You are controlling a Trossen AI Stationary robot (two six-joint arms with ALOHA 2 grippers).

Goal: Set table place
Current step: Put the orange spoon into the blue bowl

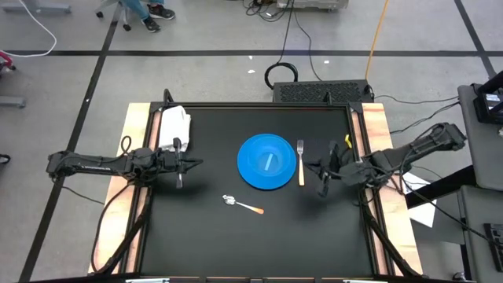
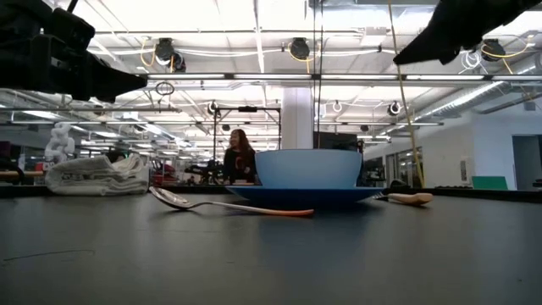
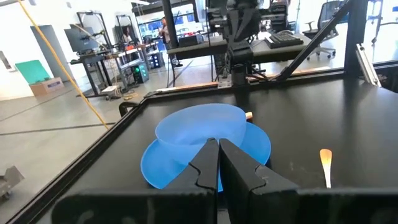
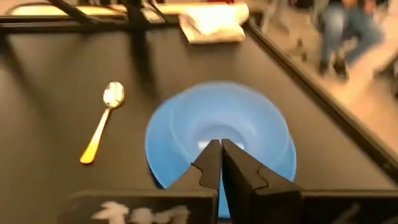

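Note:
A blue bowl (image 1: pixel 268 161) stands on a blue plate (image 2: pixel 305 194) in the middle of the black table (image 1: pixel 236 244). A fork (image 1: pixel 300 161) with a light handle lies just right of the plate. A spoon (image 1: pixel 242 205) with an orange handle lies in front of the plate, nearer the table's near edge. A folded white napkin (image 1: pixel 174 126) lies at the far left. My left gripper (image 1: pixel 198 163) is shut and empty, left of the plate, above the table. My right gripper (image 1: pixel 309 167) is shut and empty, just right of the fork.
Light wooden strips (image 1: pixel 138 157) run along the table's left and right sides. Bare tabletop lies toward the near edge. A black box (image 1: pixel 322 92) and cables sit beyond the far edge. A person (image 2: pixel 239 158) shows far off in the room behind.

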